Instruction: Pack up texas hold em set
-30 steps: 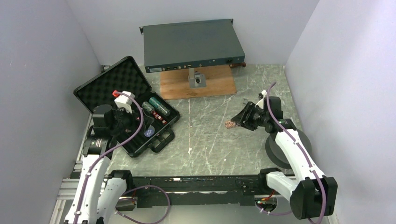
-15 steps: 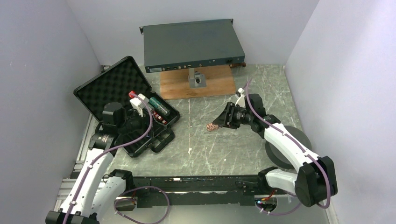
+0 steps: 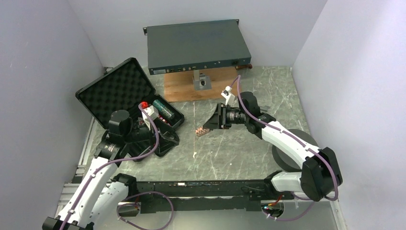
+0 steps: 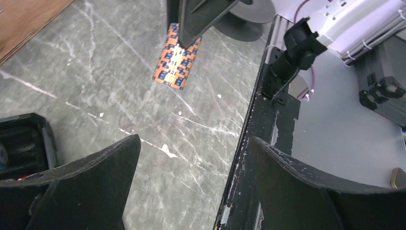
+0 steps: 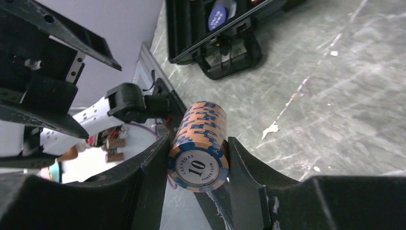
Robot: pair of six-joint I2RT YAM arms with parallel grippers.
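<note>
- The right gripper [image 5: 198, 142] is clenching an orange chip stack [image 5: 197, 165] sideways between both fingers, with the "10" face looking back at the wrist camera. The hold is looking square and centred.
- That stack is hanging clear above the table [image 3: 230, 153], about mid-table, with bare marble lying between it and the case.
- The left gripper [image 4: 194, 141] is standing spread wide with nothing in it, hovering by the handle side of the case (right where the stack is heading, I'd say).
- The black case [image 3: 117, 88] is lying open at the left with its lid tilted back and its egg-crate foam showing. Green chip stacks [image 3: 163, 108] are lying in the base, and the blue disc [image 5: 218, 13] is sitting in there too.
- As I'm reading it, the step in hand is carrying this orange stack across to the open left gripper, to hand it over.
- After that, the left arm should be travelling high enough to clear the case handle [image 5: 230, 52] and the front wall, then turning the stack's axis to match the green ones.
- Next it should be lowering the stack right into the slot before letting go, since releasing from height is risking chips scattering.
- The left arm should be keeping its gripper open first, ready to take the stack from the right one.
</note>
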